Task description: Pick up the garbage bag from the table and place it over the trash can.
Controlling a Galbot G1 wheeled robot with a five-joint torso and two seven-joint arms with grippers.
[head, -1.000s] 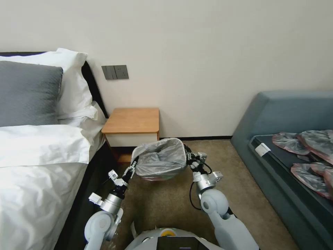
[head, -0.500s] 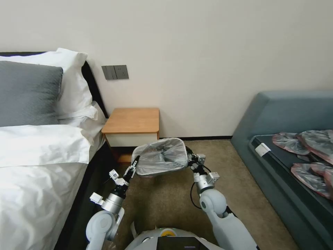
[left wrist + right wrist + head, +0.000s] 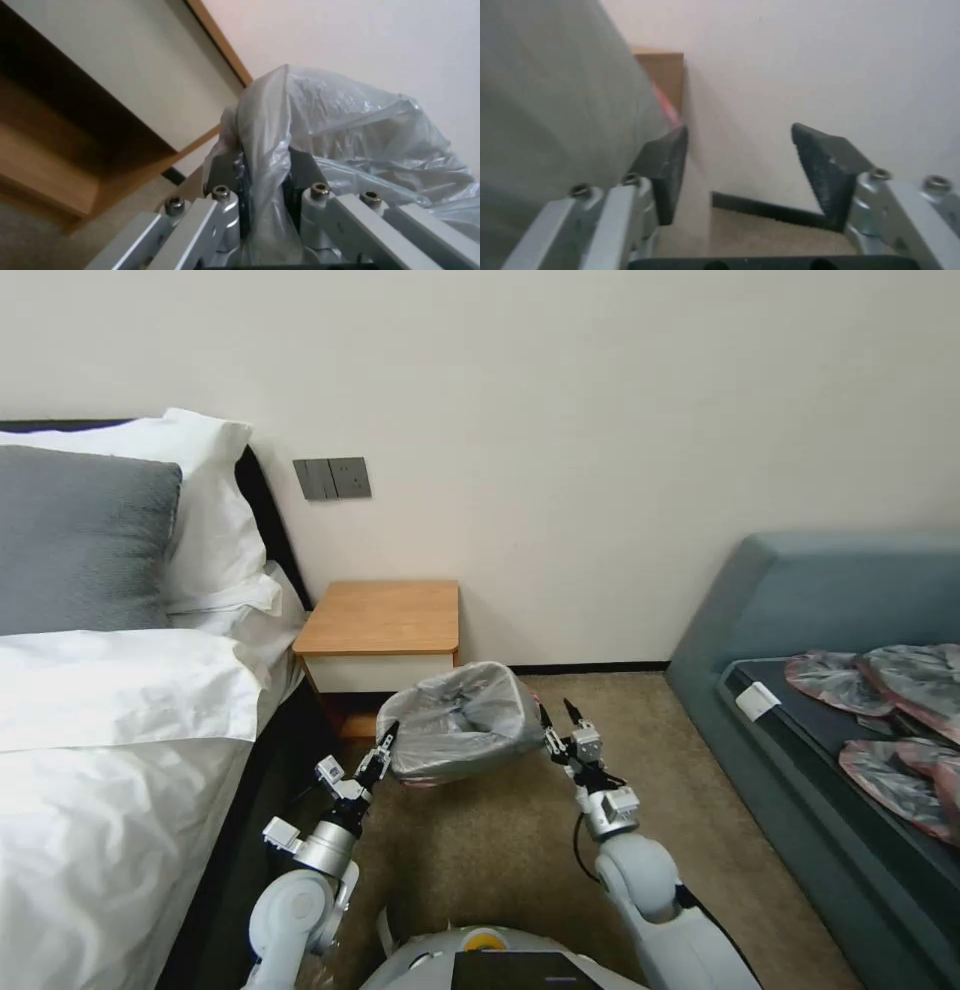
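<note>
The garbage bag (image 3: 460,720), wrinkled grey film with a pinkish edge, hangs as a puffed box shape low over the carpet in front of the table (image 3: 380,615). My left gripper (image 3: 385,742) is shut on the bag's left edge; the left wrist view shows film (image 3: 350,123) pinched in the left gripper (image 3: 262,176). Just right of the bag, my right gripper (image 3: 558,720) stands open and holds nothing. In the right wrist view the right gripper (image 3: 740,165) has the bag (image 3: 555,112) beside one finger. The trash can is hidden under the film.
A bed (image 3: 110,750) with white linen and pillows fills the left side. A blue-grey sofa (image 3: 800,600) at the right carries a pile of flat grey-pink bags (image 3: 900,710). Open carpet (image 3: 480,860) lies between them, and the wall (image 3: 600,420) is close behind.
My right gripper has opened, let go of the bag's right edge and drawn back to the right. The bag's mouth has sagged inward. The left gripper still grips its edge.
</note>
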